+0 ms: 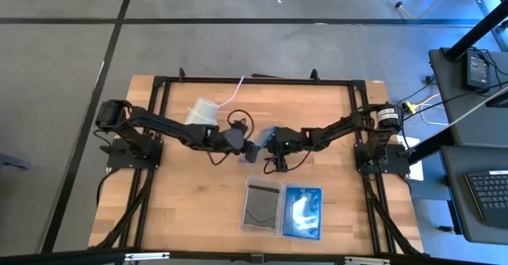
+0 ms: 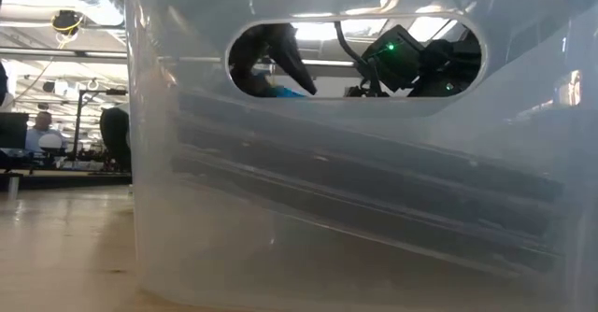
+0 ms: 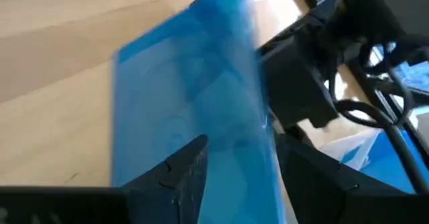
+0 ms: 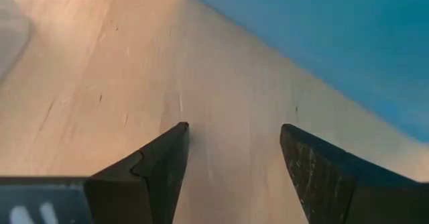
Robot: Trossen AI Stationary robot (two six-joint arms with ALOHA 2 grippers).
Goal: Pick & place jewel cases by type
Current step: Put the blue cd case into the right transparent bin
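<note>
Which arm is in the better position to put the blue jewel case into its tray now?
The left. The left gripper is closing on the blue jewel case between its fingers, above the table. The right gripper is open, with nothing between its fingers.

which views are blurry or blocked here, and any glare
Low view: a clear tray right at the lens fills most of the frame, with ceiling-light glare through its handle hole. Left wrist view: the blue case is smeared and soft. Right wrist view: table grain is streaked. High view: sharp, evenly lit.
</note>
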